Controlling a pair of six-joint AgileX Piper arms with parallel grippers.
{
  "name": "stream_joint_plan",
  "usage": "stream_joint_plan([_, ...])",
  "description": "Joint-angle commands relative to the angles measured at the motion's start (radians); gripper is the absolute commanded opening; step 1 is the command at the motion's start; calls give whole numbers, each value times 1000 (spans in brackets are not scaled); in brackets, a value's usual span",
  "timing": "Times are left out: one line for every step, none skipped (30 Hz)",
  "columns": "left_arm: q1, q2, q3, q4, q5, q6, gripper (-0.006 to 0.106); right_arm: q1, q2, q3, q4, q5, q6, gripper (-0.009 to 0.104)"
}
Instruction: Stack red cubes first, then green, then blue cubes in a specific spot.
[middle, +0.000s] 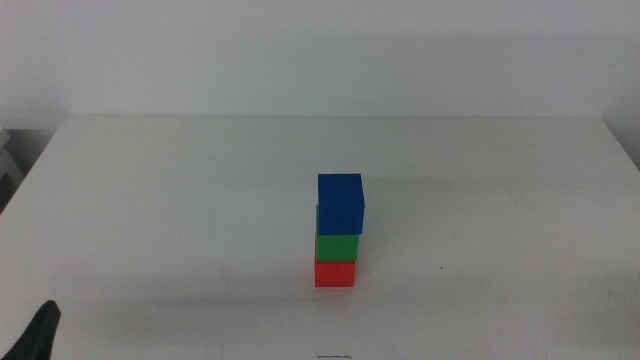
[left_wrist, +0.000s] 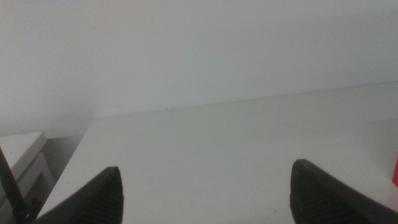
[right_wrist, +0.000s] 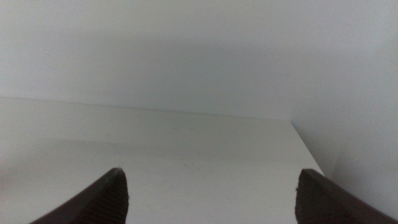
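In the middle view a stack of three cubes stands on the white table, a little right of centre. The red cube (middle: 334, 273) is at the bottom, the green cube (middle: 337, 245) rests on it, and the blue cube (middle: 340, 203) sits on top, shifted slightly right. A sliver of the red cube (left_wrist: 395, 171) shows in the left wrist view. My left gripper (left_wrist: 205, 199) is open and empty, raised at the table's near left corner, where its tip (middle: 40, 330) shows in the middle view. My right gripper (right_wrist: 211, 199) is open and empty, out of the middle view.
The white tabletop (middle: 180, 200) stretches to a white wall at the back. A white piece of furniture (left_wrist: 18, 152) stands beyond the table's left edge. The table's right edge (right_wrist: 308, 146) shows in the right wrist view.
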Motion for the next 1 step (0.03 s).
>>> stream_joint_plan([0, -22, -3, 0, -84, -8, 90, -5, -22, -18, -3, -80, -12, 94])
